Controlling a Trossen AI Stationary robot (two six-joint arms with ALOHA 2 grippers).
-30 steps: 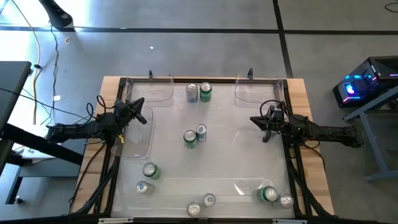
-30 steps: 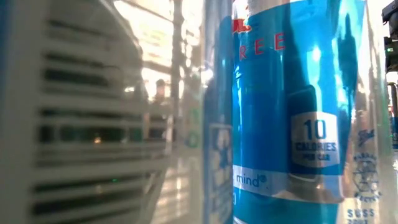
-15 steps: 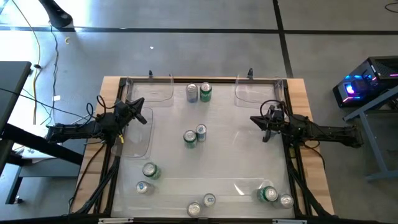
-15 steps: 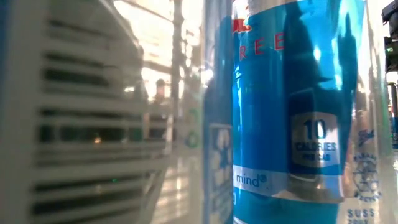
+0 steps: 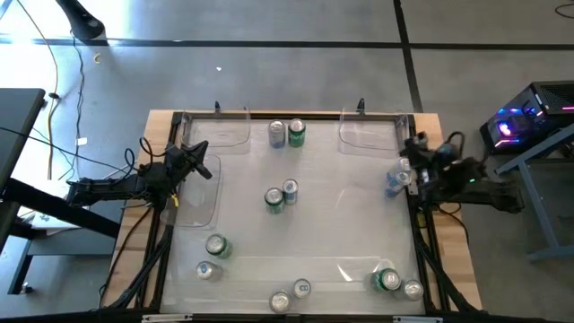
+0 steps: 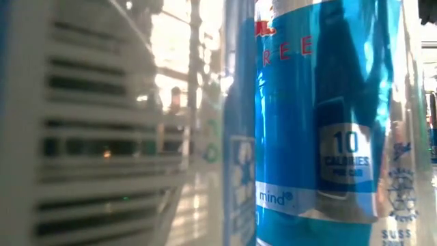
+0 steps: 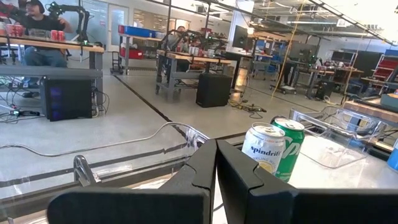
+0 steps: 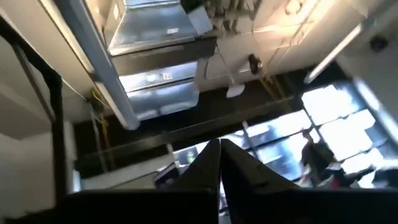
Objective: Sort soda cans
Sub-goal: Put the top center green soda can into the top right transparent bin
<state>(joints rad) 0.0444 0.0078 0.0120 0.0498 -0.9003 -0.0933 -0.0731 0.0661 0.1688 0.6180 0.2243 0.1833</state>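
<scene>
Several soda cans stand upright on the table: a silver and a green one at the far edge (image 5: 286,133), a pair in the middle (image 5: 281,195), two near left (image 5: 212,257), two at the near edge (image 5: 291,295), and two near right (image 5: 398,283). The low view is filled by a blue can (image 6: 321,109) and a silver-grey can (image 6: 75,137). My left gripper (image 5: 203,166) (image 7: 216,163) waits shut at the table's left side, level, facing the far pair (image 7: 277,149). My right gripper (image 5: 400,176) (image 8: 219,146) is shut and empty at the right side, raised and tipped up; its wrist view shows only ceiling.
Clear plastic trays sit at the far left corner (image 5: 222,133), the far right corner (image 5: 368,135) and along the left side (image 5: 203,199). A low frame rims the table (image 5: 421,242). Open tabletop lies between the middle cans and the right arm.
My right arm has drawn back toward the table's right edge and tipped its gripper upward, showing blurred in the high view. The left arm and all cans have stayed where they were.
</scene>
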